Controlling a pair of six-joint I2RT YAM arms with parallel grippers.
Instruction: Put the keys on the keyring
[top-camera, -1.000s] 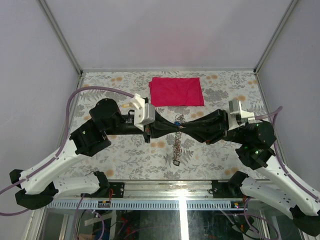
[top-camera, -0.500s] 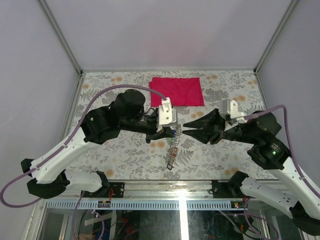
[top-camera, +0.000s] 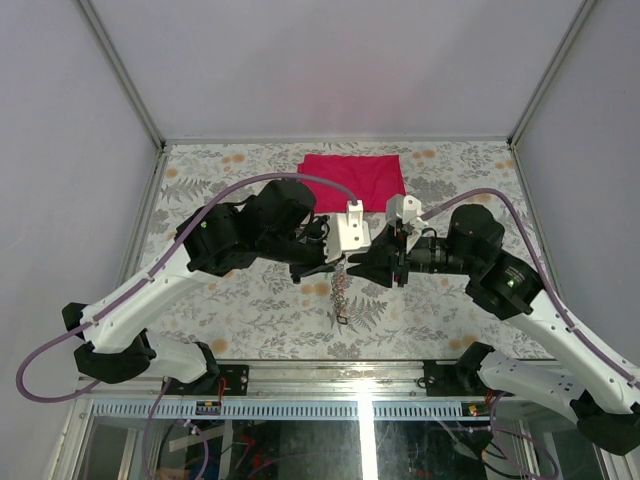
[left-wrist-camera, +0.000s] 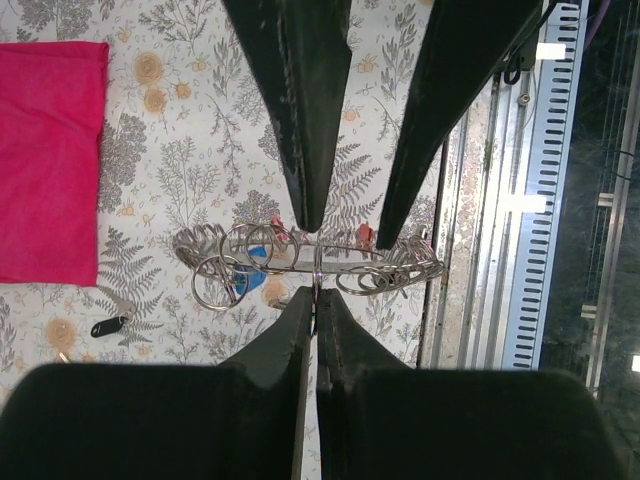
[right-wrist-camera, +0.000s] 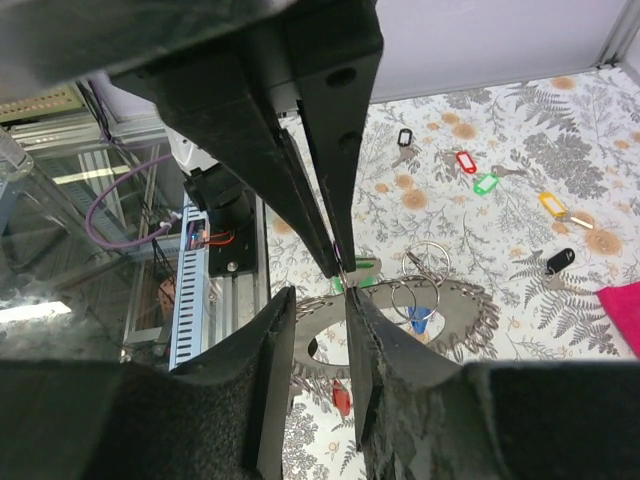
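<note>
Converging since a second ago over floral bench (top-camera: 250, 310) by red cloth (top-camera: 350, 172), white walls (top-camera: 300, 70) around; clamping keyring (left-wrist-camera: 330, 262) in left end effector (left-wrist-camera: 313, 293), parting right end effector (right-wrist-camera: 318, 300).

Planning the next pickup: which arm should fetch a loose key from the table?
Right, probably. The right gripper is open and empty; the left gripper is shut on the keyring, holding it up.

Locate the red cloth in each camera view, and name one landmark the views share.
Top external: red cloth, just above centre.
Left wrist: upper left edge.
Right wrist: sliver at the right edge, low.
Shared landmark: the keyring, near mid-frame in all.
</note>
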